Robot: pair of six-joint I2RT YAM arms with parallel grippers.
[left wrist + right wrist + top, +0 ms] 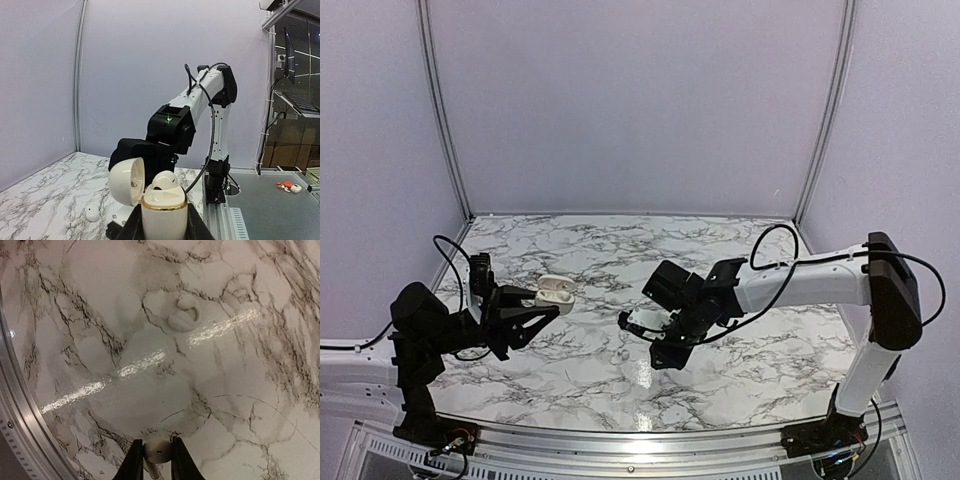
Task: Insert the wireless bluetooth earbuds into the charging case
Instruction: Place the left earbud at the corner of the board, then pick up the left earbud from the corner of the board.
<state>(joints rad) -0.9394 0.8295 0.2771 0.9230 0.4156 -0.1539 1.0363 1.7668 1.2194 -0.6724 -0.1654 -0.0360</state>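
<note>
The charging case (164, 212) sits upright in my left pincer (164, 227), whose two black fingers clench its lower body from either side, holding it up off the table (600, 250) over the left part of the marble. Its lid (127, 182) stands swung open toward the back on the hinge. One seated earbud (164, 180), white with a small dark spot, rests in a socket, its rounded top rising above the gold-toned rim.

The second earbud (159, 451) is pinched between the tips of my right pincer (158, 442), the jaws drawn in narrow against its sides. A short bit of it pokes down past the fingers. That pincer hangs low over the marble near the middle of the table, to the right of the case and well apart from it.

Farther along the marble, beyond those fingertips, lies a small white curled piece (184, 317), touching nothing. I cannot tell exactly what it is. An aluminium rail (20, 405) edges the table at the left of my right wrist view.
</note>
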